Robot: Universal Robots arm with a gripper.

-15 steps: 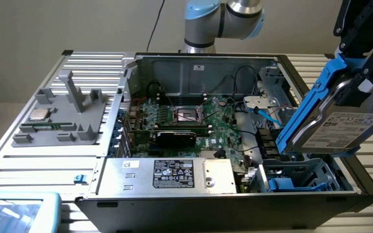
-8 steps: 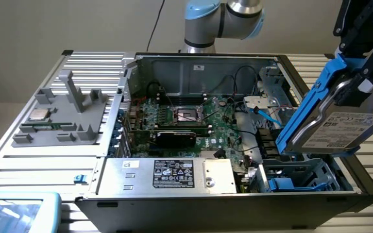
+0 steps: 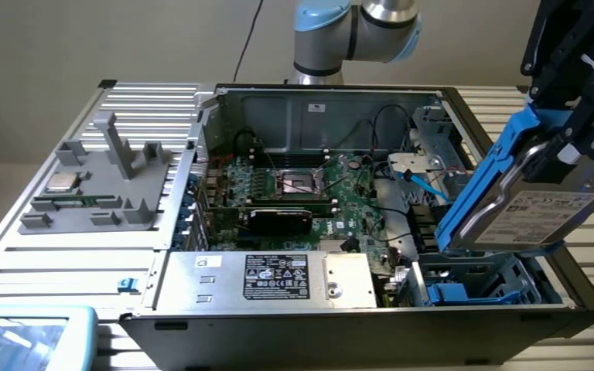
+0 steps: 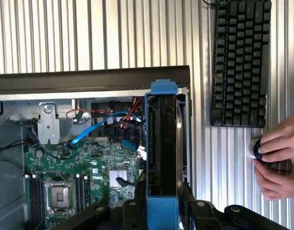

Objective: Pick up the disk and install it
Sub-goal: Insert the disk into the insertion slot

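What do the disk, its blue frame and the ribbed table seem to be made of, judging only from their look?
The disk is probably metal: a dull grey casing with a white printed label, seemingly paper. Its blue frame is likely moulded plastic: one even bright colour with a soft sheen. The table looks like metal, perhaps aluminium: pale silver ribbed slats that catch the light.

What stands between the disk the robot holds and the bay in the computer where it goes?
Nothing visible. The pincer holds the disk in the air above the bay, with open space beneath it. A blue cable runs beside the bay, not across what shows of it.
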